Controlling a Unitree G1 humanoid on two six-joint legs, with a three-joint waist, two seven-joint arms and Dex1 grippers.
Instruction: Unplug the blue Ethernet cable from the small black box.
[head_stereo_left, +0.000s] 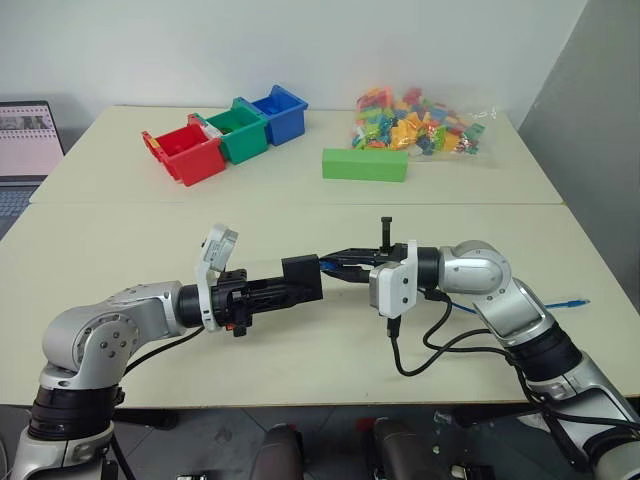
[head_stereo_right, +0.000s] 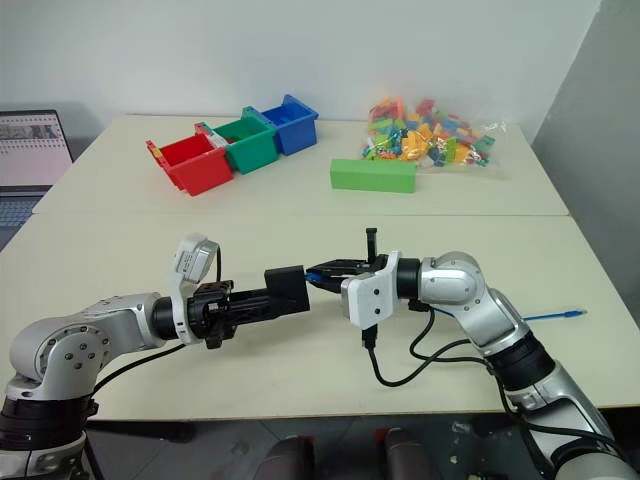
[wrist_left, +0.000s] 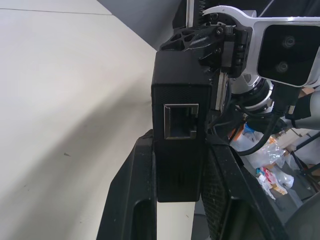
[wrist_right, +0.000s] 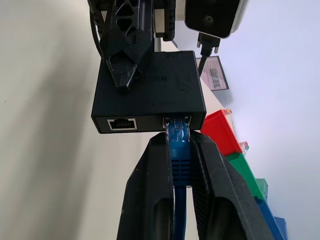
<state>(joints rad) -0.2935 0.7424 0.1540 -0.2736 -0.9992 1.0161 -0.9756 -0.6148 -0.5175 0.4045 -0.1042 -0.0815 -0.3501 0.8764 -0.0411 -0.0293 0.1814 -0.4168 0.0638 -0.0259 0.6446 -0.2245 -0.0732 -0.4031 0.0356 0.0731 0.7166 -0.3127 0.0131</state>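
Small black box (wrist_right: 149, 92), matte, 3 ports, sat clamped in left gripper (head_stereo_left: 290, 285) jaws above open tabletop (head_stereo_left: 300, 205). Right gripper (wrist_right: 179, 165) jaws pinched blue Ethernet cable (wrist_right: 178, 150), plug seemingly still seated.

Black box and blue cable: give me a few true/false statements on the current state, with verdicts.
1. The left end effector is shut on the black box. True.
2. The blue cable is already out of the box. False: its plug still sits in one port.
3. The right end effector is shut on the cable's plug end. True.
4. The box rests on the table. False: it is held above it, between the two end effectors.
5. The box's second port beside the cable is empty. True.
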